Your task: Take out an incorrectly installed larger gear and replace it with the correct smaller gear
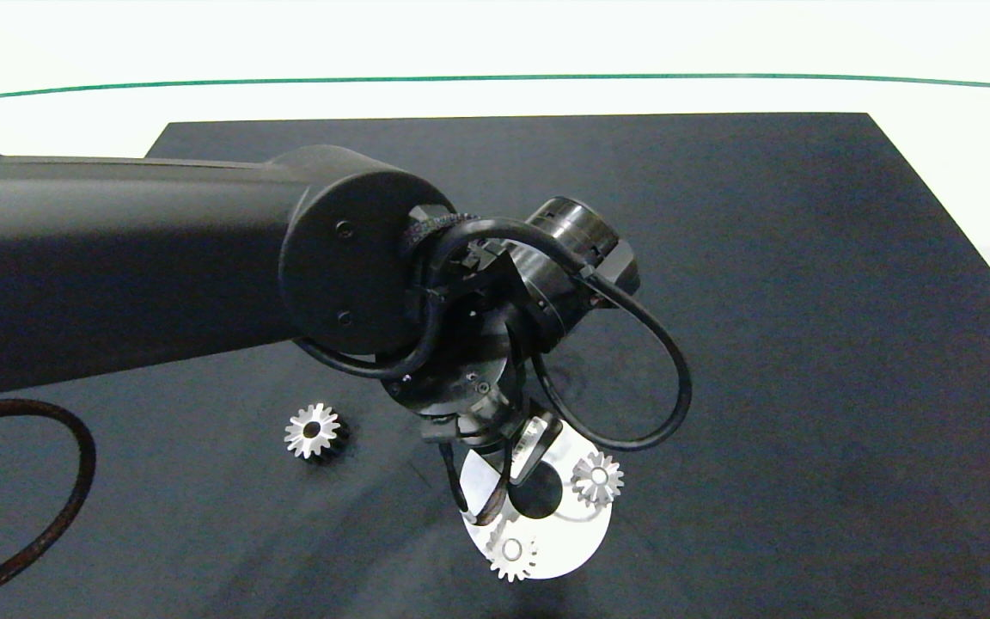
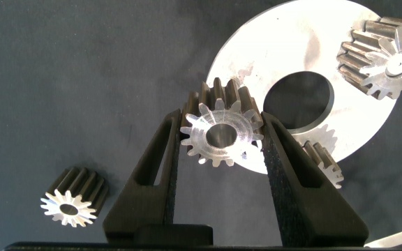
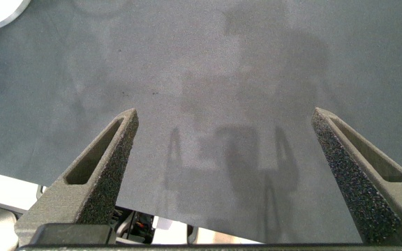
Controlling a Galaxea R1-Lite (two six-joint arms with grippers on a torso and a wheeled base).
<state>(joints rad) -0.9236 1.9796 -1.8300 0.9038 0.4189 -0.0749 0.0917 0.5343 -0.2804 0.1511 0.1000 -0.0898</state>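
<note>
Left gripper (image 2: 220, 136) clamps smaller gear (image 2: 220, 132) above disc (image 2: 313, 49) edge; larger gear (image 1: 314, 432) lies near mat's front edge, uninstalled.

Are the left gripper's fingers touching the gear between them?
Touching. The left wrist view shows both fingers of the left gripper pressed against the teeth of the smaller gear.

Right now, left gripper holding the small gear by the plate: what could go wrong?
1. The left gripper clamps the smaller gear only by its teeth; it may twist or slip when lowered.
2. A pale-centred gear sits beside one finger on the silver plate; it may get bumped, or teeth may clash.
Right gripper idles open over the mat.
</note>
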